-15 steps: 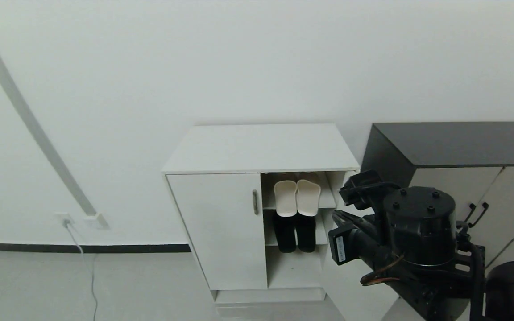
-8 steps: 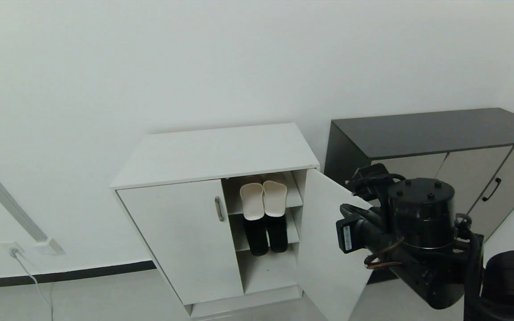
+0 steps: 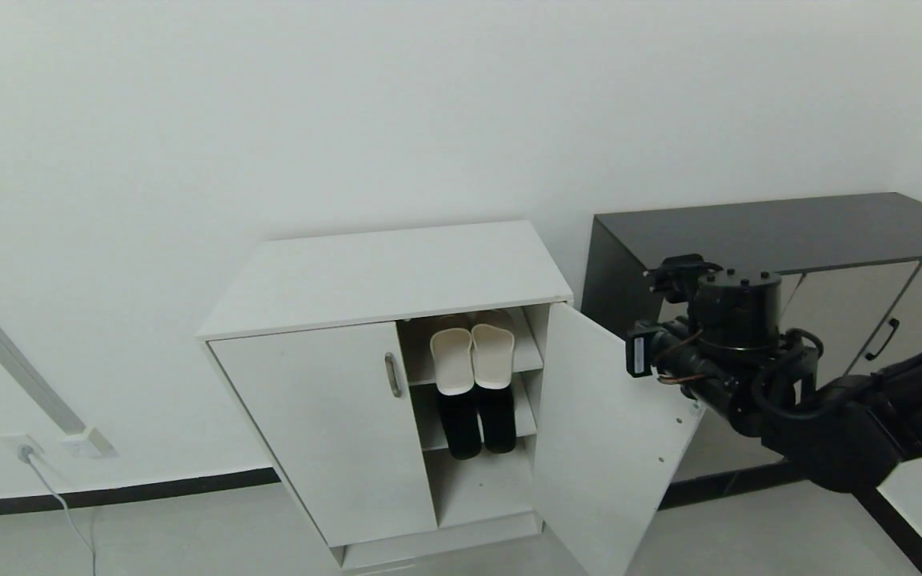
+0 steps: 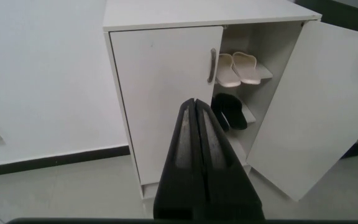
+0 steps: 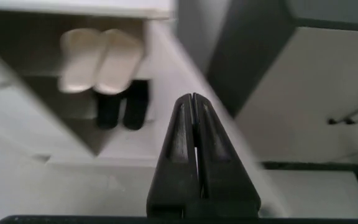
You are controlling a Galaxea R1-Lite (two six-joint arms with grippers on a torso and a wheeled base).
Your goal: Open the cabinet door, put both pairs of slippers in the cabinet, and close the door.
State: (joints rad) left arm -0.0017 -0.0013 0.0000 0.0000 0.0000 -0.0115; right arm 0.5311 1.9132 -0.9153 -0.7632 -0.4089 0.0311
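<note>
white cabinet [image 3: 397,272], cream slippers [image 3: 473,360], black slippers [image 3: 477,424], dark grey sideboard [image 3: 789,232]

The right arm [image 3: 749,376] has stretched out away from the head camera. Its wrist now sits just past the outer edge of the open cabinet door [image 3: 605,432], uncovering more of the door's inner face.

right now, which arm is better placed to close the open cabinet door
Right, likely. The right gripper is beside the free edge of the open door, on its outer side; the left gripper faces the closed door from farther back.
</note>
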